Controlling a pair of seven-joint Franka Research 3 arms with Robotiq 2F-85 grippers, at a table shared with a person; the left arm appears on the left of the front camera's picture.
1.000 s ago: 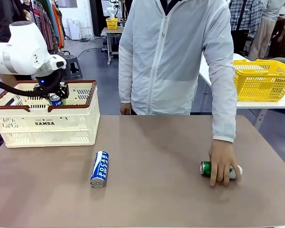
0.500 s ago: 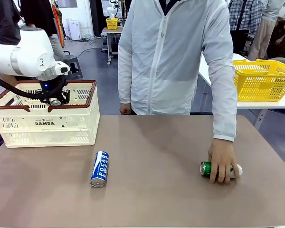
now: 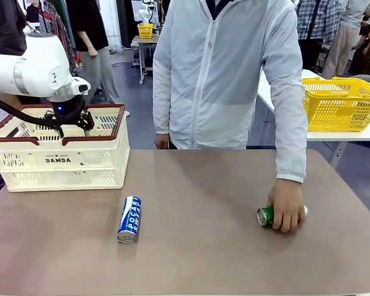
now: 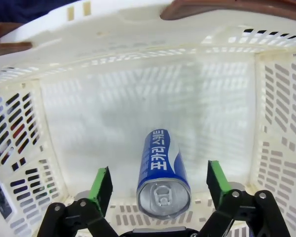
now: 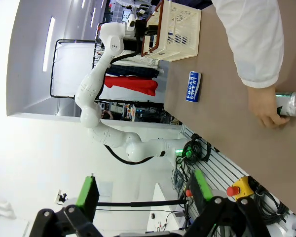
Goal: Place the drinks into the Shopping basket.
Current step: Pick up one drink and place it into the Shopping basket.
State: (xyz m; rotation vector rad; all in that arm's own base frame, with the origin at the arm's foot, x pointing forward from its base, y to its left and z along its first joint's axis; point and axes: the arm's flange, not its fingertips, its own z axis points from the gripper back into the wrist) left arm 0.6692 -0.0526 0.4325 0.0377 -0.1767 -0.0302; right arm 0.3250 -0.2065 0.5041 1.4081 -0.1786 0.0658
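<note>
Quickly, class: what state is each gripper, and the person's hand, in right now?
Left gripper: open, over a blue can in the basket.
Right gripper: open, empty.
Person's hand: on the green can.

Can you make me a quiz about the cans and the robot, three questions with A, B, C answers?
1. Where is the green can?
A. On the table, under the person's hand.
B. In the cream basket.
C. In the yellow basket.

2. How many blue cans can you see?
A. One.
B. Two.
C. Four.

3. How are the jaws of the left gripper?
A. Shut on a can.
B. Shut on the basket's rim.
C. Open.

Answers:
1 A: the hand covers it on the table's right side.
2 B: one blue can lies on the table, another inside the Shopping basket.
3 C: the jaws stand wide apart, clear of the can between them.
</note>
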